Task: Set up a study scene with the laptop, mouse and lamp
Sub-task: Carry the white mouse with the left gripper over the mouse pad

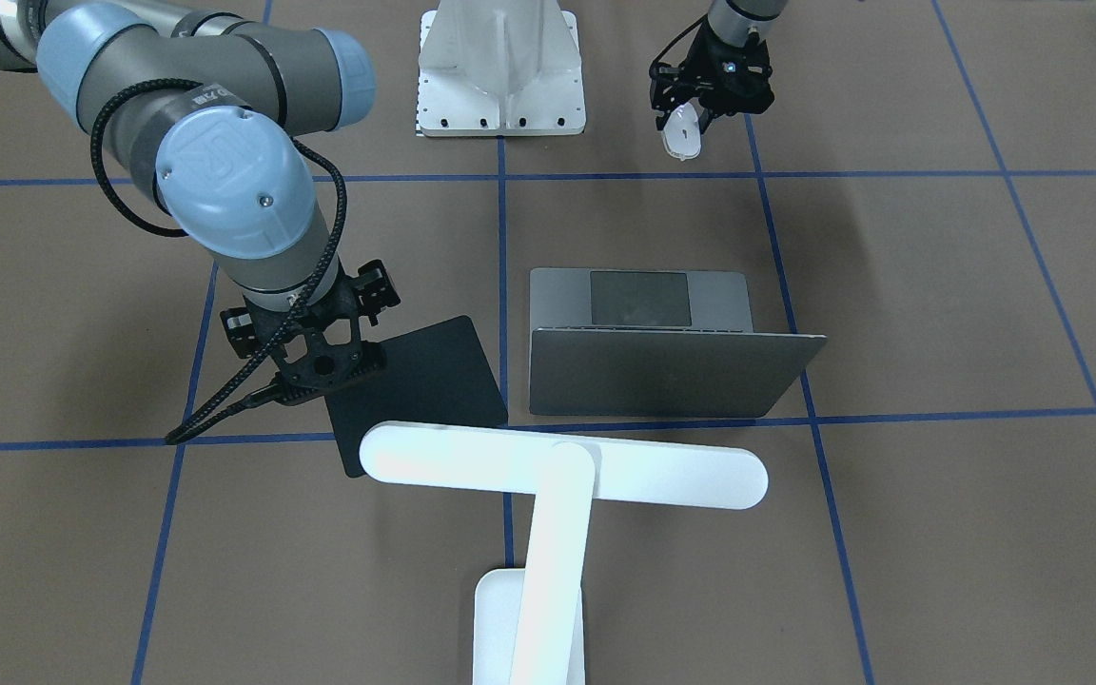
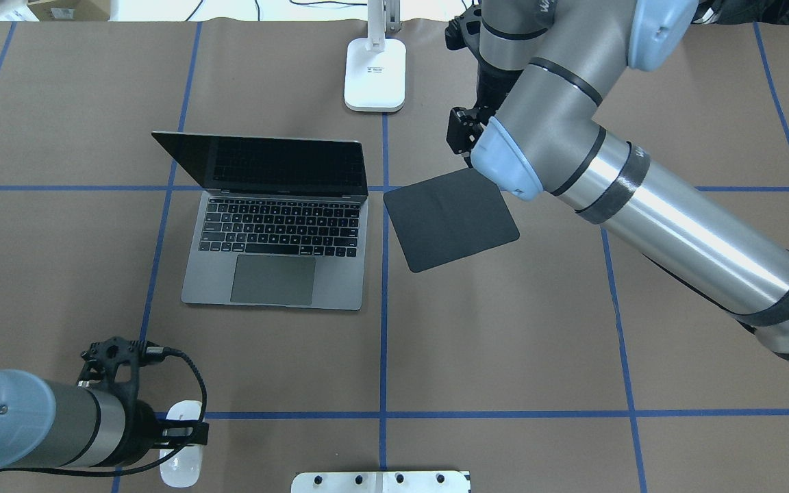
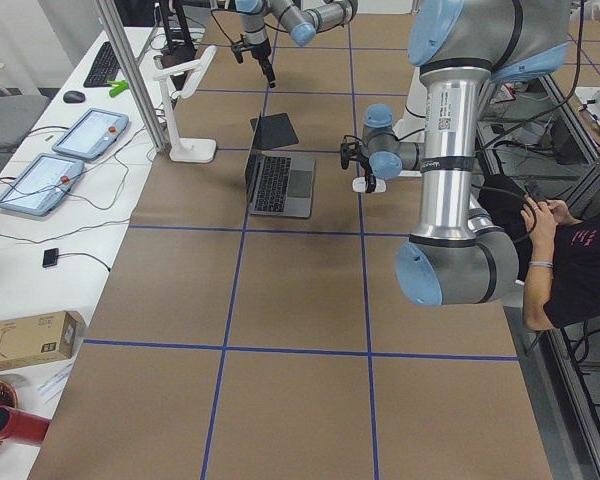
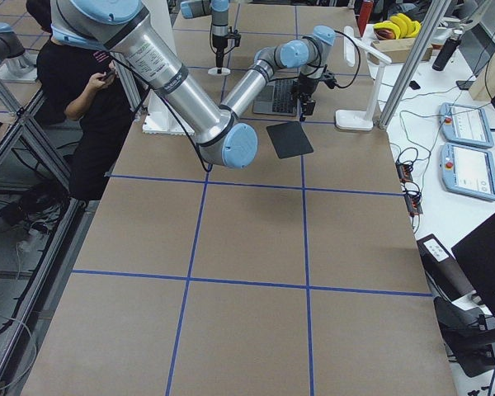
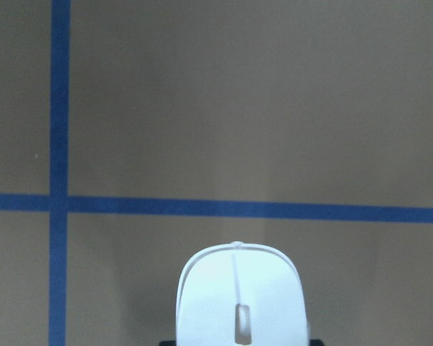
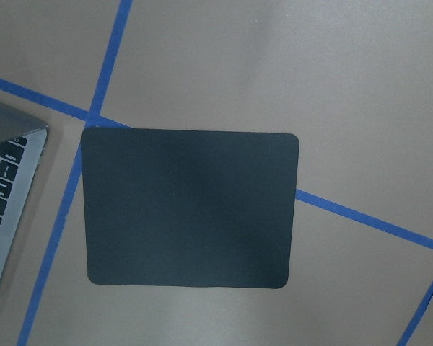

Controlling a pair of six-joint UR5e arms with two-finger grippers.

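Left fingers [image 2: 189,432] tight around the mouse [image 5: 238,303]; right fingers [image 3: 269,75] above the black mat [image 6: 187,209], spread wide.

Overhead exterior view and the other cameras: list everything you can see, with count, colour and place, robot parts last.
laptop: one, dark grey, open, on the table left of centre in the overhead view
mouse: one, white, at the robot's near left, in the left tool
lamp: one, white, at the far edge, its head over the table
mat: one, black, flat beside the laptop's right side
mount: one, white, near edge centre
table: one, brown with blue tape grid
person: one, black shirt, beside the table
left tool: one, black, around the mouse
right tool: one, black, above the mat's far edge
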